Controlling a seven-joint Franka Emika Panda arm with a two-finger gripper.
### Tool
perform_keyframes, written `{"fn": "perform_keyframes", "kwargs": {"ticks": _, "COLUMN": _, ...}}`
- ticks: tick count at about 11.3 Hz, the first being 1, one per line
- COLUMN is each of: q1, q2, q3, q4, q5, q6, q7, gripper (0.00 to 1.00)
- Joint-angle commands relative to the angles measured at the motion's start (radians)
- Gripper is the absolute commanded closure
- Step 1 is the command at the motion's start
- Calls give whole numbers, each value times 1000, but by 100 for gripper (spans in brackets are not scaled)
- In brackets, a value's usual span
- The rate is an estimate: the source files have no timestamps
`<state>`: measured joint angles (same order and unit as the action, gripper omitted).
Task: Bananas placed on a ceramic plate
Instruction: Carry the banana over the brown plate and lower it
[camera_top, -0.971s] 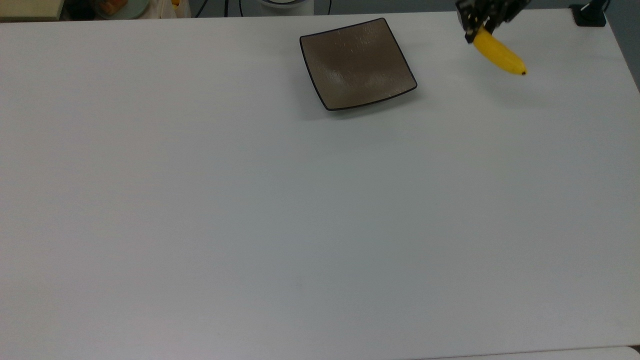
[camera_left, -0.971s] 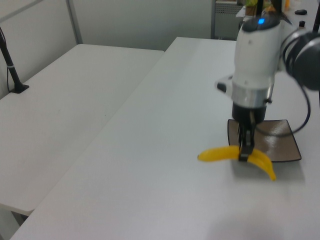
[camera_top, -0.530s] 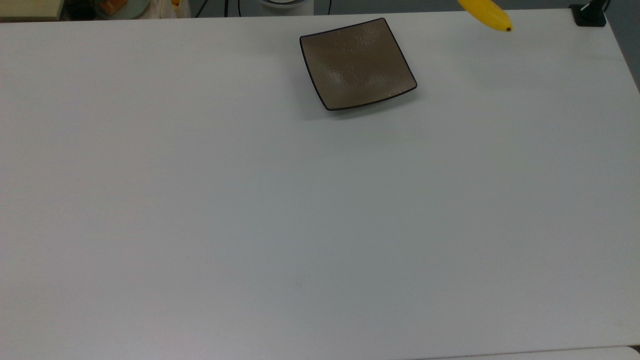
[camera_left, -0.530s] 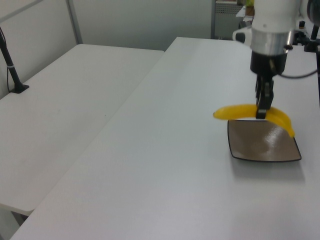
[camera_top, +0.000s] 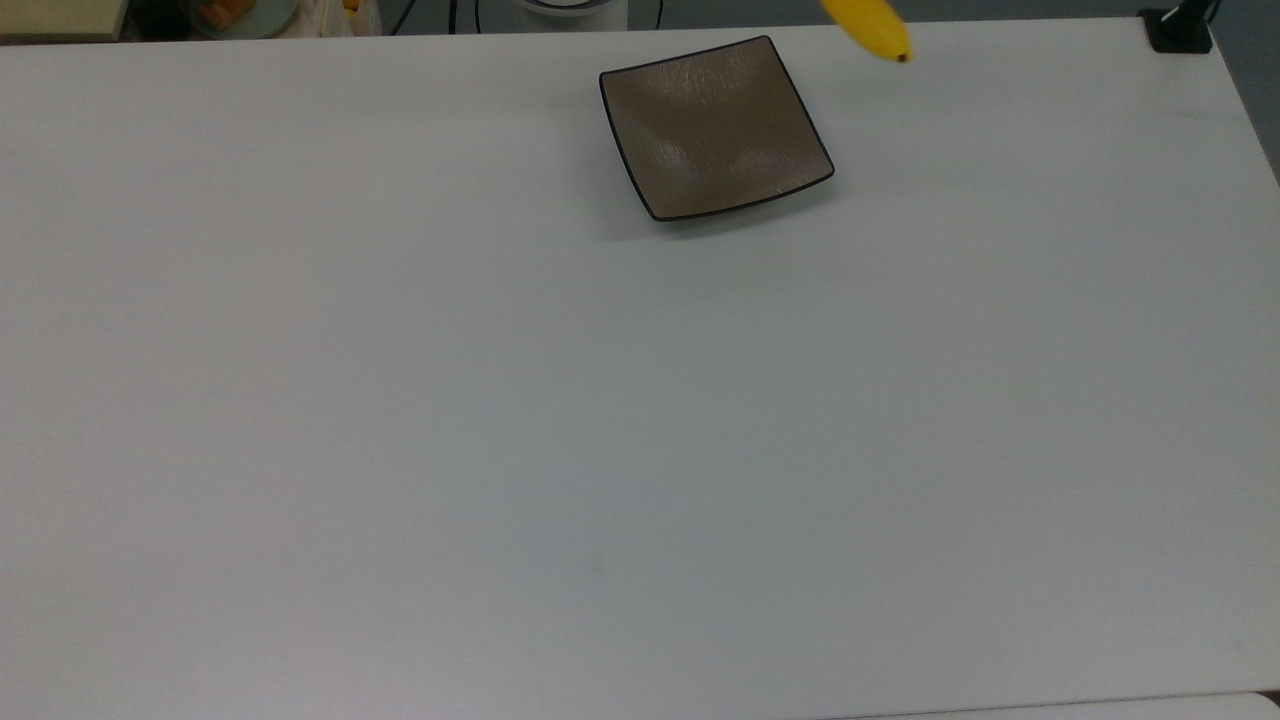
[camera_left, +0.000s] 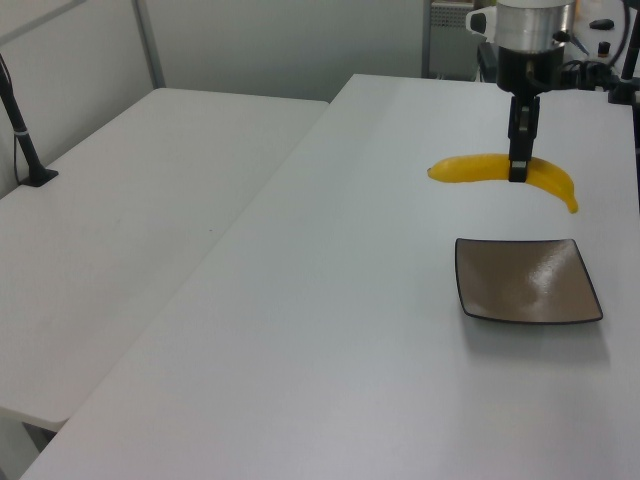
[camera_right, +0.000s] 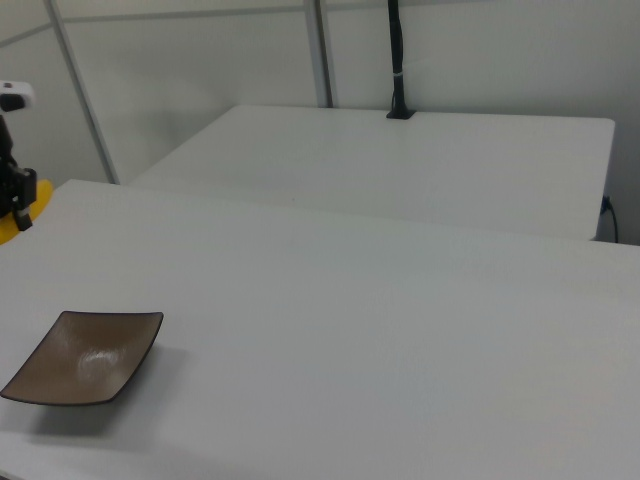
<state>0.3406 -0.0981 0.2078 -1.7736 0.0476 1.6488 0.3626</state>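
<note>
the banana is in the air, high above the white table, and it is held near its middle by the gripper, whose two dark fingers are pressed together on it from both sides. in the left view the fruit hangs almost level, one end to the left view's left and the thin dark-tipped end dropping a little to the left view's right. in the top view its tip end shows at the upper edge, just beside the far right corner of the ceramic plate but not over it. in the right view a bit of yellow shows behind the black fingers at the right view's left edge.

the plate lies flat on the table with nothing on it, so i judge the task to be about half done: the picking up and lifting are finished, the placing is not yet done. what is left, as i see it, is to bring the banana over the middle of the plate, to lower it until it rests there, and to let it go. the fruit is about as long as the plate is wide, so it should go down well centred.
</note>
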Motion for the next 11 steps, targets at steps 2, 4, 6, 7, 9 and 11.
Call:
{"fn": "perform_keyframes", "kwargs": {"ticks": 2, "q1": -3, "q2": -20, "q3": -97, "q4": -52, "q5": 58, "q6": -70, "q7": -13, "gripper": 100}}
{"fn": "perform_keyframes", "kwargs": {"ticks": 4, "q1": -8, "q2": -15, "q3": -126, "q4": -113, "q5": 61, "q6": -61, "q7": -1, "gripper": 100}}
{"fn": "perform_keyframes", "kwargs": {"ticks": 6, "q1": -15, "q2": -12, "q3": -126, "q4": -177, "q5": 67, "q6": -50, "q7": 1, "gripper": 100}}
{"fn": "perform_keyframes", "kwargs": {"ticks": 7, "q1": -15, "q2": -12, "q3": -126, "q4": -211, "q5": 71, "q6": -28, "q7": 1, "gripper": 100}}
{"fn": "perform_keyframes", "kwargs": {"ticks": 9, "q1": -18, "q2": -11, "q3": -126, "q4": -289, "q5": 72, "q6": 53, "q7": 42, "gripper": 100}}
{"fn": "perform_keyframes", "kwargs": {"ticks": 11, "q1": -18, "q2": -9, "q3": -126, "q4": -368, "q5": 72, "q6": 162, "q7": 90, "gripper": 100}}
